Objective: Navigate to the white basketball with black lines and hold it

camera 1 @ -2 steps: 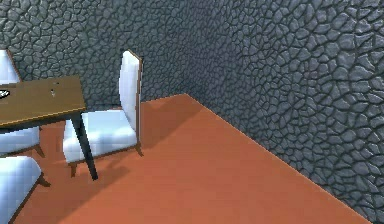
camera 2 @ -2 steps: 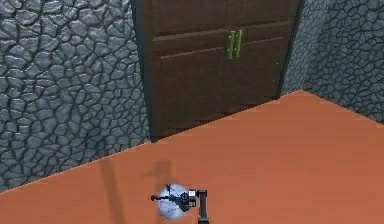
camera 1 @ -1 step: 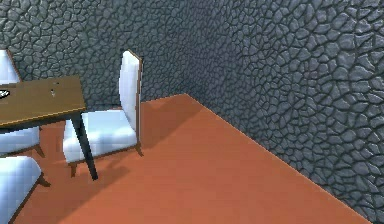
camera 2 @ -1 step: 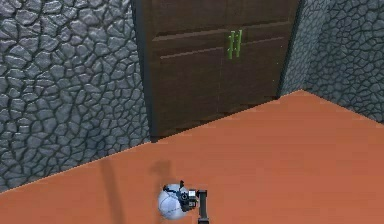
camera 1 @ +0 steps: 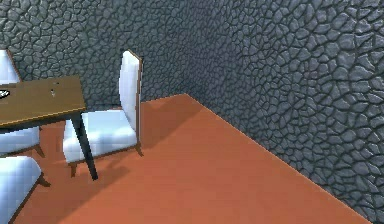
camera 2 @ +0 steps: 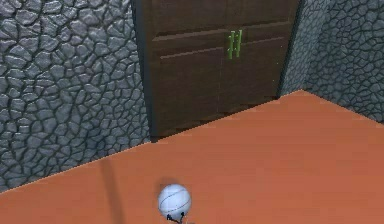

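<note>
In the forward view, at the far left, stands a dark brown wooden counter (camera 1: 40,101) with slanted black legs, and a small dark and pale thing (camera 1: 5,92), too small to make out, lies on its top at the picture's edge. Behind the counter's far side the back of a white cushioned chair (camera 1: 6,66) shows at the left edge, and the seat of a second white cushioned chair (camera 1: 15,181) shows in the bottom left corner. A third white cushioned chair with a tall back and a thin brown frame (camera 1: 127,92) stands just beside the counter's right end, its seat turned toward the counter. A smooth terracotta floor (camera 1: 210,165) spreads to the right of it and meets a grey cobbled stone wall (camera 1: 290,70), which runs across the back and down the right side. In the arm side view, the same grey stonework (camera 2: 60,90) covers the left, then comes a dark brown wooden double door (camera 2: 200,70) with a pair of green upright handles (camera 2: 235,44) near its middle seam, and more stone at the right edge. The white basketball with black lines (camera 2: 174,200) rests on the terracotta floor near the bottom edge, a little left of the middle, well apart from the door. Whether the claw is spread or pressed together cannot be told.
</note>
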